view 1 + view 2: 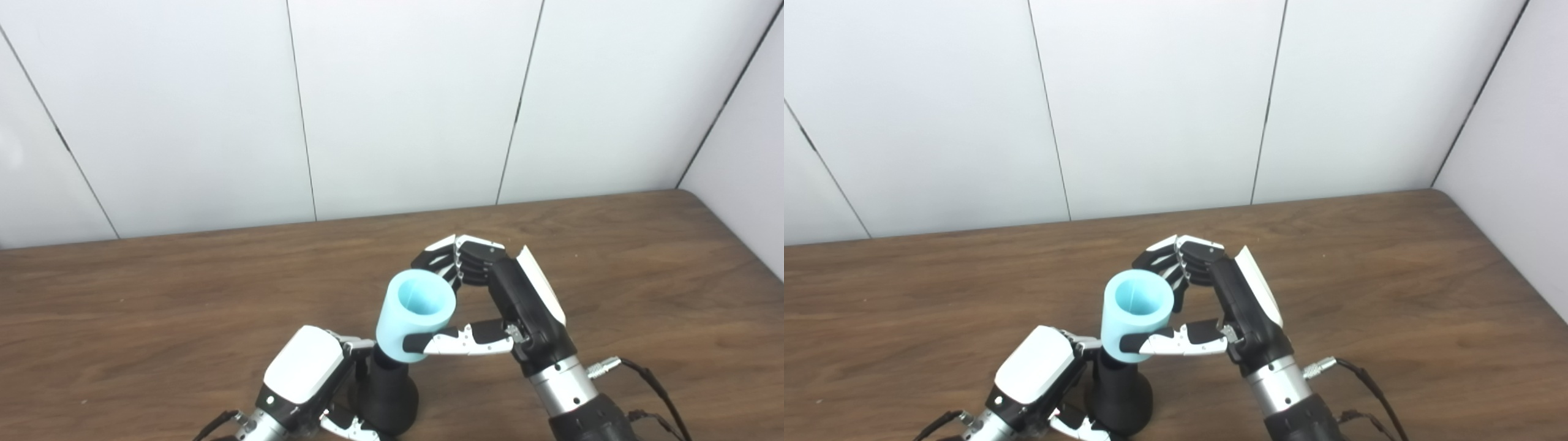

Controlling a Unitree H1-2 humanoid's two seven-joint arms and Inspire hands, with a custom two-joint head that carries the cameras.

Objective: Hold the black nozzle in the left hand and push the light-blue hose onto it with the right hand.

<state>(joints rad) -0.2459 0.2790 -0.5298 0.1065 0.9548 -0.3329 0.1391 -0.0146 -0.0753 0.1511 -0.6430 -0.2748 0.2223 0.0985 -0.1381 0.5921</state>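
The black nozzle (387,395) stands upright near the table's front edge, and my left hand (306,376) is shut on its wide lower body from the left. A short light-blue hose (415,315), a hollow tube with its open end facing up, sits on the nozzle's narrow top. My right hand (490,294) is shut on the hose, thumb across its near side and fingers curled behind its far side. The joint between hose and nozzle is partly hidden by the thumb.
The wooden table (184,294) stretches left, right and back to a white panelled wall (404,104). A cable and connector (606,366) trail from my right wrist.
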